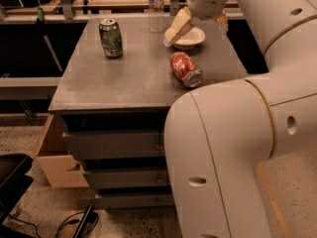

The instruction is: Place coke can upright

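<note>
The coke can (185,69), red-orange with a silver end, lies on its side on the grey cabinet top (124,78), right of centre. My gripper (196,33) hangs above the back right of the top, over a white bowl (194,39) and behind the coke can, apart from it. Its two yellowish fingers (178,26) are spread open and hold nothing. My large white arm fills the right side of the view and hides the cabinet's right edge.
A green can (110,37) stands upright at the back left of the top. A clear water bottle (156,4) stands at the back edge. Drawers (114,145) face front below. A wooden box (54,157) sits on the floor at left.
</note>
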You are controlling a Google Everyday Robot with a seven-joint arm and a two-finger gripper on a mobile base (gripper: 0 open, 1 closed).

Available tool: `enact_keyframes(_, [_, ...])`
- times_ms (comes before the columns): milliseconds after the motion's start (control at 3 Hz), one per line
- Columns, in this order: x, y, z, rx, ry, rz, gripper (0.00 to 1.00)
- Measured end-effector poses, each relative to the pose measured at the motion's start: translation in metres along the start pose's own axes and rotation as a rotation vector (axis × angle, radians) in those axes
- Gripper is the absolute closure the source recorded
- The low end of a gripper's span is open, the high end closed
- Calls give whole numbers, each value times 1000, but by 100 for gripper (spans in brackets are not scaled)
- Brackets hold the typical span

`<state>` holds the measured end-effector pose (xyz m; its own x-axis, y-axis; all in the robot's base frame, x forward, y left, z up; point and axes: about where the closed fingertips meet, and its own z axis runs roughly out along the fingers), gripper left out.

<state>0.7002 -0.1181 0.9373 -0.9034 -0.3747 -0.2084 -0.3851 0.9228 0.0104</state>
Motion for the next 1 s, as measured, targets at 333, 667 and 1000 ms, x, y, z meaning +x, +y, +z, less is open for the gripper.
enact_keyframes(333, [12, 2, 18, -39, 50, -2, 0])
enact_keyframes(667, [29, -1, 42, -67, 120, -6, 0])
enact_keyframes(1000, [38, 1, 55, -81, 158, -22, 0])
